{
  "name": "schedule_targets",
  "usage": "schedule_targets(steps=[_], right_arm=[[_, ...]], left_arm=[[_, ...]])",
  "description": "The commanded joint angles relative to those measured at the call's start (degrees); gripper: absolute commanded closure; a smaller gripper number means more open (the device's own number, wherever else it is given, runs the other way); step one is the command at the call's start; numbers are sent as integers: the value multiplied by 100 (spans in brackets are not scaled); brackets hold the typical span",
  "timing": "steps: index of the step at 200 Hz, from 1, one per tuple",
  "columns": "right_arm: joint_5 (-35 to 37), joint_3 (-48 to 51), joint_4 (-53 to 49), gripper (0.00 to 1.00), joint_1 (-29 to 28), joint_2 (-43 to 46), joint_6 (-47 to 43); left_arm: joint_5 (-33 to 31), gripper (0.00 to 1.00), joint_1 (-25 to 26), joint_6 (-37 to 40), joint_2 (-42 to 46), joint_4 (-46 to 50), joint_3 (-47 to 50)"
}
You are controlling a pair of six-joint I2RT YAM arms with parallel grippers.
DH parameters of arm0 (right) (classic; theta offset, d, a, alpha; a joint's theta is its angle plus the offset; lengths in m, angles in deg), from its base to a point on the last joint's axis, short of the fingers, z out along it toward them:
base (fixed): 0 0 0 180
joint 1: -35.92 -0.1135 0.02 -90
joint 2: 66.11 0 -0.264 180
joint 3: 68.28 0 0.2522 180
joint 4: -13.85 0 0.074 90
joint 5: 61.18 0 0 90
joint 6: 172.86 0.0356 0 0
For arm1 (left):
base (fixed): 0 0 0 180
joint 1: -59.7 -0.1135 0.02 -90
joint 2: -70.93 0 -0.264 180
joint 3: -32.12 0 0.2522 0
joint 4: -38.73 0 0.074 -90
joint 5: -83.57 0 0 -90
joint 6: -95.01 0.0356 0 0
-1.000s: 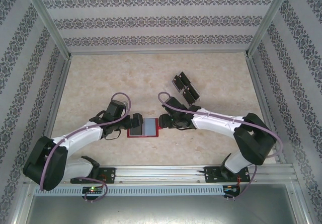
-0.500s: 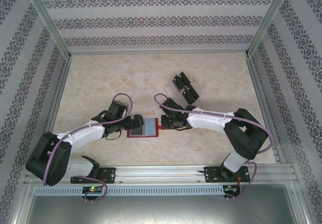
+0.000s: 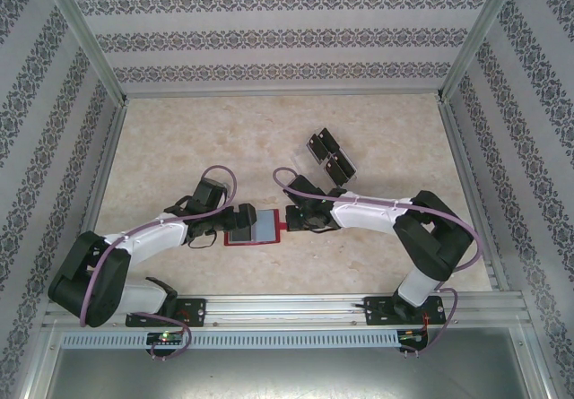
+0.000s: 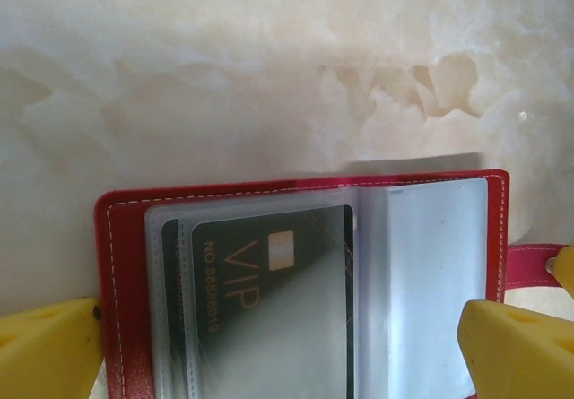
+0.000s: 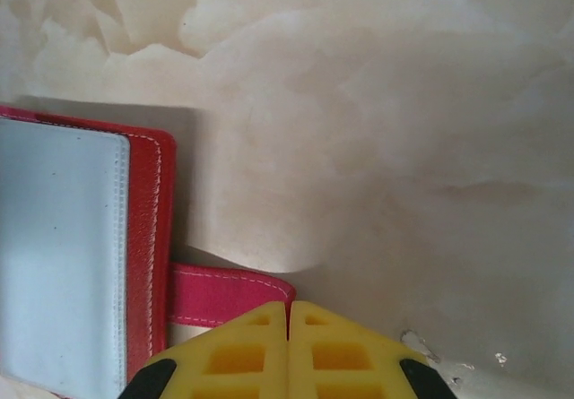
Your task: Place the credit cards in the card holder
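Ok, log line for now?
left tool open astride card holder | right tool shut at snap tab | at least two credit cards sleeved

Card holder [image 3: 255, 228]: one, lying open, middle of table [image 3: 179, 148], toward near edge. Snap tab [image 5: 229, 296]: one.
Credit cards [image 3: 329, 156]: loose cluster toward table's far right corner, four dark faces showing, overlapped, exact number unclear. At least two more, front one a VIP card [image 4: 269, 291], in holder's clear pockets.
Grippers: two, left gripper [image 3: 239, 222] and right gripper [image 3: 289, 219].

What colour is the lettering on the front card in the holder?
Gold, on a black card; clearest in the left wrist view.
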Motion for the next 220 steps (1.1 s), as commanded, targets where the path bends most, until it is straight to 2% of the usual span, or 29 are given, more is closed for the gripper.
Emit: schedule_targets(steps=[1,58,110,137,160,181,220], right_arm=[[-88,-6,86,96,18,-80,-74],[-103,20,108,96,82,-33,-109],[-149,30,129,94,153,57,-120],[-166,90,147,86,217,200,-104],[-201,167,131,69,303,359,-103],[-242,294,134,60,439,597,-77],[-238,548,-42,53,725,1363,-76]], left_arm=[[339,0,129,-173,186,-462,-161],[325,0,264,-455,749,-393,-247],[266,0,655,-637,464,-653,-386],[136,0,1001,-740,273,-837,-527],[-27,0,1242,-800,127,-919,-667],[-125,0,1429,-880,-22,-1052,-770],[-231,0,1738,-937,-439,-1206,-1021]])
